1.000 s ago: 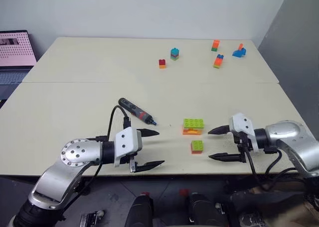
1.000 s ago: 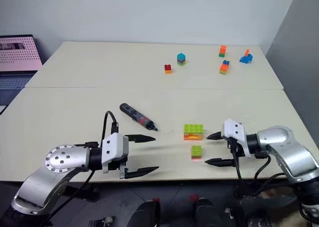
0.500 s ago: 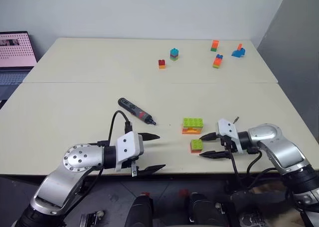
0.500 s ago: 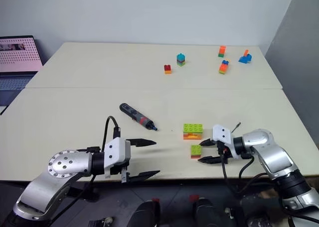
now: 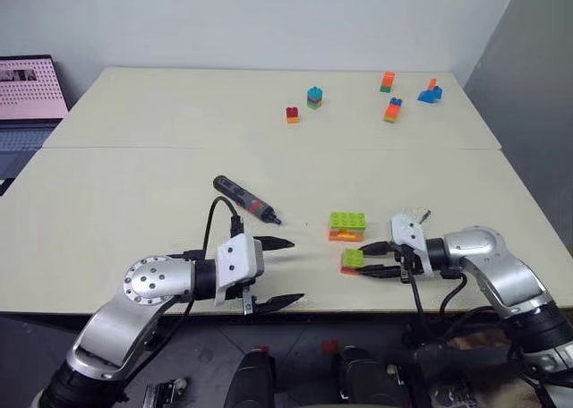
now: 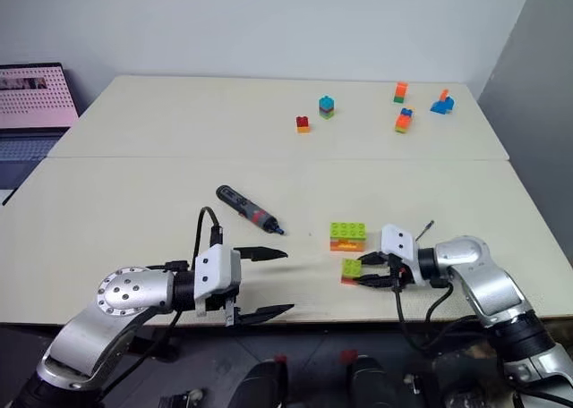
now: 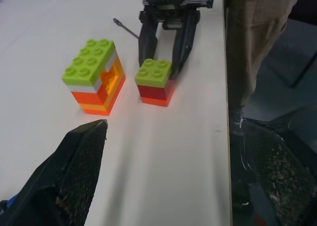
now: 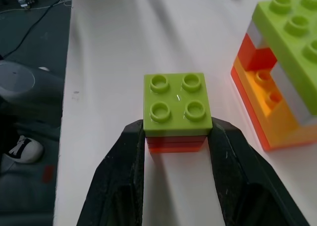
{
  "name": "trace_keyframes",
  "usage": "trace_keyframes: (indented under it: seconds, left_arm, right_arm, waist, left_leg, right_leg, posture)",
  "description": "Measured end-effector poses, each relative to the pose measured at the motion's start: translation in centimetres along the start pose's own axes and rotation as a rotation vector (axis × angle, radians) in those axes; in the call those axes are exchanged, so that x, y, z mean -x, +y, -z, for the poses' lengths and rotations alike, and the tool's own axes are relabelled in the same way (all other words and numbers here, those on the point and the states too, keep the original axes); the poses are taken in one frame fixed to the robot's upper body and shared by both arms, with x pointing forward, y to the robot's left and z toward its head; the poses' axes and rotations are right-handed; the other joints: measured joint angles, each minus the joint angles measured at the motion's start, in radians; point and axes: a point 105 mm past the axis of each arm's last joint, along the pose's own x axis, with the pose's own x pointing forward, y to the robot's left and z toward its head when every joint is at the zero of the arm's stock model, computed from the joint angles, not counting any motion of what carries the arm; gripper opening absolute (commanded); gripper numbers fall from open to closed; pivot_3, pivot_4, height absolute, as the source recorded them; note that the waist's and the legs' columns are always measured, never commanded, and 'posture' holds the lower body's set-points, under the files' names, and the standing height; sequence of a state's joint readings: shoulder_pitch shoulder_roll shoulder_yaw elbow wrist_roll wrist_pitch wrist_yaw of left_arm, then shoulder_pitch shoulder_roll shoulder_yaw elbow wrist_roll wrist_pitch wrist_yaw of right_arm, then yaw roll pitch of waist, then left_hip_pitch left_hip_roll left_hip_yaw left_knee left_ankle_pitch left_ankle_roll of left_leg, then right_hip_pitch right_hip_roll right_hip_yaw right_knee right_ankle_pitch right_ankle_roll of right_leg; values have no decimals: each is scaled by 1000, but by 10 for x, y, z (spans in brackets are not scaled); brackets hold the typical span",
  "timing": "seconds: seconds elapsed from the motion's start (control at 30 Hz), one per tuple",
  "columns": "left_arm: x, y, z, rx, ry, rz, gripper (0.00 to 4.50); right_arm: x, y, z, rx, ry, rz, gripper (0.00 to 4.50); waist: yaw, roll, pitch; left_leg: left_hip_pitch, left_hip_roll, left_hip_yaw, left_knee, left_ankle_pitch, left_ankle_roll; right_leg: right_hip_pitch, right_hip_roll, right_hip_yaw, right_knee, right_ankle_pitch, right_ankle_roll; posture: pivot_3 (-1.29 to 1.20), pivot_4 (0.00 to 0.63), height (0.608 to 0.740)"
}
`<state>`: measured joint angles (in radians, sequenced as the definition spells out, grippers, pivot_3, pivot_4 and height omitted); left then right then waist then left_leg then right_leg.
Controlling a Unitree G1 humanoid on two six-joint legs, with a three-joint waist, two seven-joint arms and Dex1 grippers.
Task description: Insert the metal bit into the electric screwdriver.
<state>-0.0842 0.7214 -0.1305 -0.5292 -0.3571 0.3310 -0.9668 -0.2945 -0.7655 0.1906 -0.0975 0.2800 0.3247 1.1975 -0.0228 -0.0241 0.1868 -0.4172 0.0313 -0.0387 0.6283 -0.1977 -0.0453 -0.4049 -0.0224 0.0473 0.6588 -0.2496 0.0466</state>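
Overhead, in the eye views, the bench [image 5: 134, 175] offers wide bare surface along its left edge and middle. The electric screwdriver [image 5: 244, 199] lies mid-bench, just beyond the left pincer [image 5: 279, 270], whose fingers stand wide apart and empty near the front edge. The metal bit [image 6: 424, 226] lies just behind the right pincer [image 6: 363, 272]. In the right wrist view, that pincer grips the small green-and-red brick [image 8: 177, 111] beside the larger brick stack [image 8: 282, 67]. No writing is legible.
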Motion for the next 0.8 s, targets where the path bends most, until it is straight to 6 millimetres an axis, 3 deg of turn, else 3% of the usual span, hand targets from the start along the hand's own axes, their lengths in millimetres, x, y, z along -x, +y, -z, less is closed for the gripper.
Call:
trace_keyframes:
  seconds: [0.13, 0.23, 0.37, 0.5, 0.57, 0.7, 0.8]
  left_arm:
    - [-5, 4, -9, 34, -61, -20, 4500]
    - [-7, 8, -18, 34, -105, -27, 4500]
    - [-11, 12, -29, 30, -148, -21, 4500]
    - [-15, 15, -32, 52, -173, -15, 4500]
    - [-16, 17, -31, 53, -170, -9, 4500]
    - [-18, 18, -34, 38, -173, -2, 4500]
    - [-19, 18, -33, 37, -167, -4, 4500]
  right_arm:
    - [42, -8, 1, -48, 8, 147, 1441]
    - [74, -18, 13, -119, 20, 301, 1441]
    - [117, -48, 27, -202, -25, 603, 1441]
    - [149, -80, 61, -308, 31, 910, 1441]
    - [152, -88, 75, -380, 47, 992, 1441]
    - [146, -98, 83, -454, 46, 1058, 1441]
    - [145, -102, 84, -504, 41, 1086, 2305]
  waist:
    - [0, 0, 0]
    - [-2, 0, 0]
    - [-11, 0, 0]
    - [-10, 0, 0]
    - [-11, 0, 0]
    - [-12, 1, 0]
    - [-10, 1, 0]
  left_leg:
    - [0, 0, 0, 0, 0, 0]
    - [1, 0, 0, 1, 0, 0]
    - [2, 0, 0, 1, 0, 0]
    - [2, 0, 0, 1, 0, 0]
    - [2, 0, 0, 1, 0, 0]
    - [1, 0, 0, 0, 0, 0]
    - [1, 0, 0, 0, 0, 0]
  right_leg:
    - [0, 0, 0, 0, 0, 0]
    - [1, 0, 0, 0, 0, 0]
    - [1, 0, 1, 1, 0, 0]
    - [1, 1, 1, 2, 0, 0]
    - [0, 1, 2, 2, 0, 0]
    - [0, 1, 2, 2, 0, 0]
    - [0, 1, 2, 2, 0, 0]
  posture:
    - [0, 150, 740]
    - [0, 150, 740]
    - [0, 150, 740]
    - [0, 150, 740]
    - [0, 150, 740]
    - [0, 150, 740]
    - [0, 150, 740]
